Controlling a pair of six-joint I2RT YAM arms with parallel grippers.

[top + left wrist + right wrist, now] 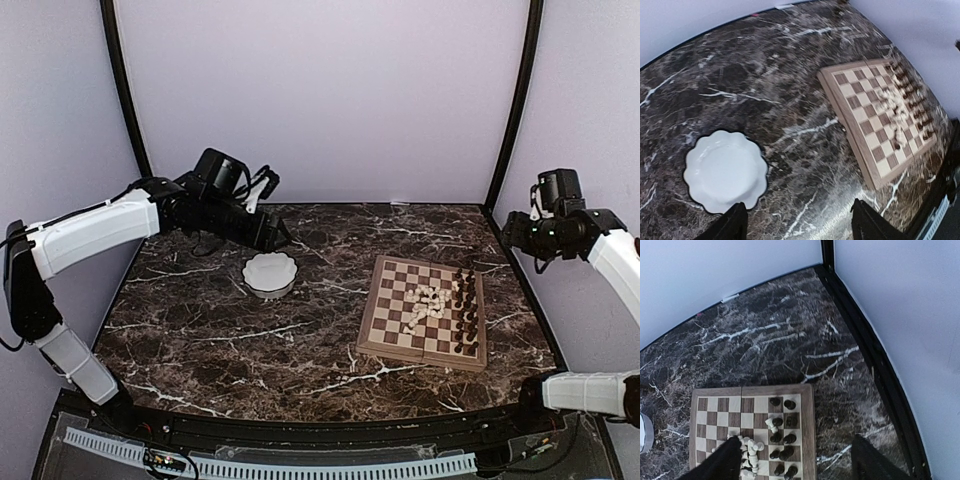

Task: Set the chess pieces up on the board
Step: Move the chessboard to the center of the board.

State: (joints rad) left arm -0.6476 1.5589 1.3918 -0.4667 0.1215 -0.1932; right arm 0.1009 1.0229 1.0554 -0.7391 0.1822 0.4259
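The board (372,340) lies right of the table's middle. Pale chess pieces (424,305) lie heaped and toppled near its centre, and dark chess pieces (466,310) stand in two rows along its right side. My left gripper (276,236) hovers open over the table behind a white bowl, far from the board, with nothing in it. In the left wrist view the left gripper (797,220) has only marble between its fingers. My right gripper (512,232) hangs open, high beyond the board's right edge. In its wrist view the right gripper (795,455) looks down on dark pieces (782,430) and the pale heap (750,452).
A white scalloped bowl (269,274) stands left of the board, seen as the empty bowl (725,170) from the left wrist. The board's tan rim (864,160) runs diagonally at right. A black frame post (875,370) borders the table's right edge, with pale walls behind.
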